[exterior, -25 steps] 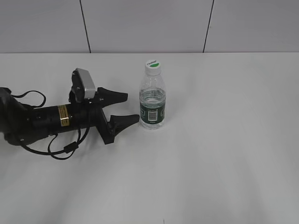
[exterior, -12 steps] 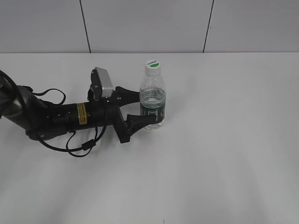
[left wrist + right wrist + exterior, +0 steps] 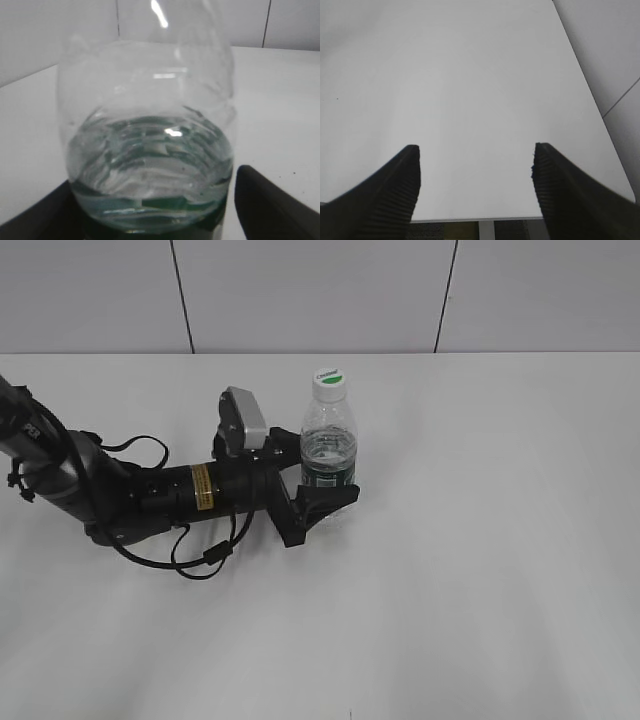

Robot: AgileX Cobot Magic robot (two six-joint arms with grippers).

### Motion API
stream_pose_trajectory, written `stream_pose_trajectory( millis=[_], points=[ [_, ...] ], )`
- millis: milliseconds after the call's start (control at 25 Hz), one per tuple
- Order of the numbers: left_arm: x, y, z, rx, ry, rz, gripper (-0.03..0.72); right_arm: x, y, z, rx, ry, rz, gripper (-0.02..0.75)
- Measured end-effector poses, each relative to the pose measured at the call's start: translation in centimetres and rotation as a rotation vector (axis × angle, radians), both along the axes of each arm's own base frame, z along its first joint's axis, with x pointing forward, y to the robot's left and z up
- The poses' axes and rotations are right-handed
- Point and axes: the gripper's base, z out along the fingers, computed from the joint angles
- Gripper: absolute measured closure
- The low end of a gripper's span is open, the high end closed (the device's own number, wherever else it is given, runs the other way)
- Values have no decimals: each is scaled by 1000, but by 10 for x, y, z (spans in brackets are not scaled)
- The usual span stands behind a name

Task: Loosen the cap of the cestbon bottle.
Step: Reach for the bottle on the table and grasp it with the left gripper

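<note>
Left tool (image 3: 322, 480) low, level, jaws spread around upright cestbon bottle (image 3: 328, 445).

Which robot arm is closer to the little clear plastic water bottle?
The left one. Its tool has open fingers on both sides of the small clear plastic water bottle, low by the green label. The right tool hangs open over bare white table, with no bottle in its view.

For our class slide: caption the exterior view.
Left gripper straddles the upright cestbon bottle, fingers open, cap on.
</note>
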Motion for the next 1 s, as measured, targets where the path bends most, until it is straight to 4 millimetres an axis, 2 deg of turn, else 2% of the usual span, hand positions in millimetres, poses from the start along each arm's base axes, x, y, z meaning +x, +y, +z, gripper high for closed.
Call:
stream_pose_trajectory(
  millis=[240, 560, 1000],
  points=[
    [1, 0, -3, -7, 11, 25, 164, 0, 0, 0, 0, 0, 0, 204],
    [14, -6, -7, -32, 34, 15, 164, 0, 0, 0, 0, 0, 0, 204],
    [14, -8, -9, -35, 45, 11, 164, 0, 0, 0, 0, 0, 0, 204]
  ],
)
